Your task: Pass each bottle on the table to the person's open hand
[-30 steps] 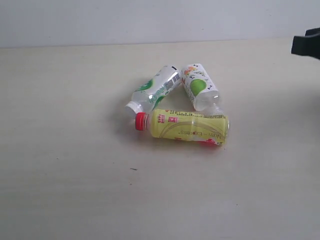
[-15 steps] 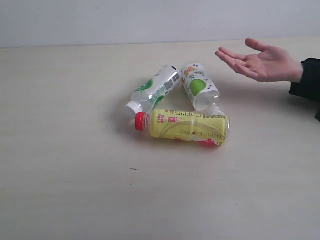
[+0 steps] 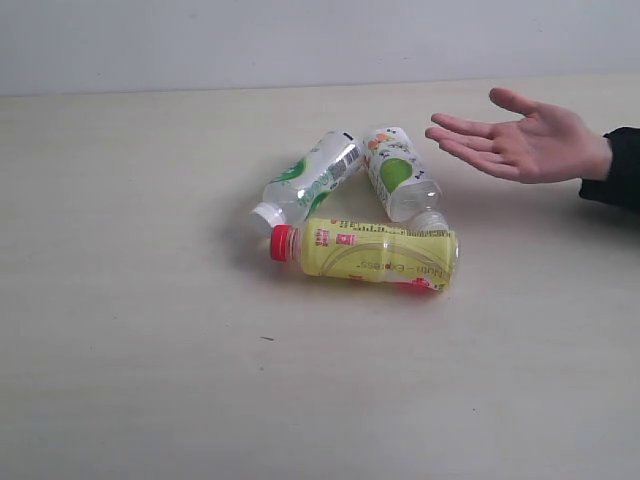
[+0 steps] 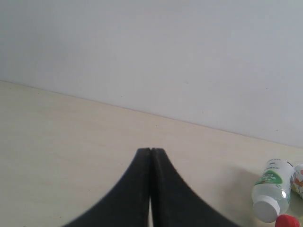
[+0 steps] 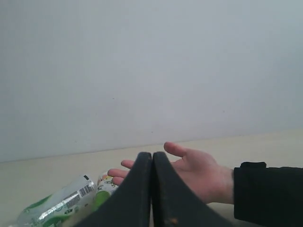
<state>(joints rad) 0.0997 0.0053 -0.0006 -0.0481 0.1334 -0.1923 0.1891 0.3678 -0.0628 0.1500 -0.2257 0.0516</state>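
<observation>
Left gripper (image 4: 150,150): black fingers pressed together tip to tip, nothing between them, clear of every bottle. Right gripper (image 5: 152,153): same, fingers pressed together, empty. Neither gripper in the exterior view.

Three bottles plainly seen, all lying on their sides on the table (image 3: 150,350), bunched in a rough triangle about mid-table, somewhat nearer the far edge than the near edge.

Yellow bottle (image 3: 375,255) on the near side of the bunch, roughly parallel to the near edge, red cap (image 3: 282,242) toward the left edge.

Left clear bottle (image 3: 310,178), green-and-white label, slanted, white cap (image 3: 265,215) just beside the red cap, base toward the far edge.

Right clear bottle (image 3: 398,175), green-and-white label, slanted the other way, base near the left clear bottle's base, neck end up against the yellow bottle's base end.

Small red patch (image 3: 418,285) along the yellow bottle's near side; cannot tell whether part of another bottle.

Person's hand (image 3: 530,145) open, palm up, fingers pointing toward the left edge, hovering over the table toward the far right corner, near the right clear bottle but apart from it. Black sleeve (image 3: 625,170) at the wrist, by the right edge.

Tiny dark speck (image 3: 267,338) on bare table between the bunch and the near edge. Pale wall (image 3: 300,40) behind the far edge.
</observation>
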